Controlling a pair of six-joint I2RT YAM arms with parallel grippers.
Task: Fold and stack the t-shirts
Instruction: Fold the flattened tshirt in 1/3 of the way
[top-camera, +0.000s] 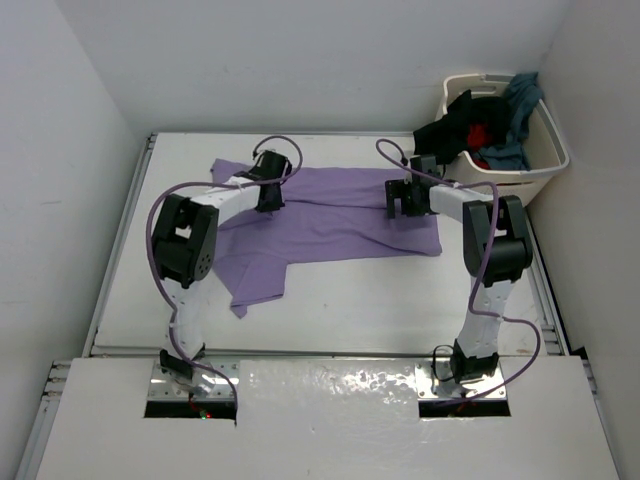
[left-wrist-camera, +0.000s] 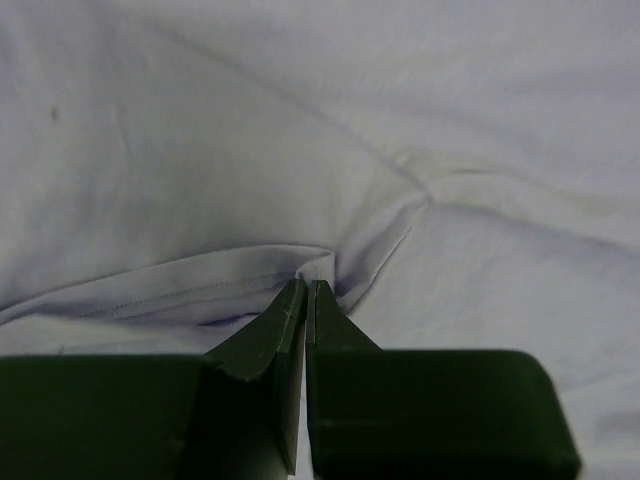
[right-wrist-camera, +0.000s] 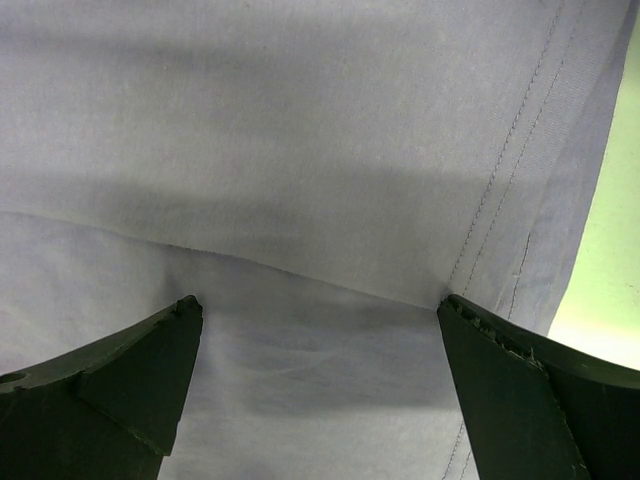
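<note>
Fingers (left-wrist-camera: 265, 340) of left gripper (left-wrist-camera: 307, 288) pinch soft, wrinkled lavender t-shirt (left-wrist-camera: 200, 150)

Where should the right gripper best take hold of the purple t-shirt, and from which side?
Probably the stitched hem at the right edge of the purple t-shirt, from above: the cloth lies flat on the table, and the open right gripper hangs over it.

walls (top-camera: 300, 60): plain white | table (top-camera: 380, 300): white | basket (top-camera: 505, 187): cream, far-right corner | light: even

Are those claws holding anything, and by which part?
The left gripper pinches the purple t-shirt by a bunched-up stitched edge; the right gripper hangs open over it, holding nothing.
</note>
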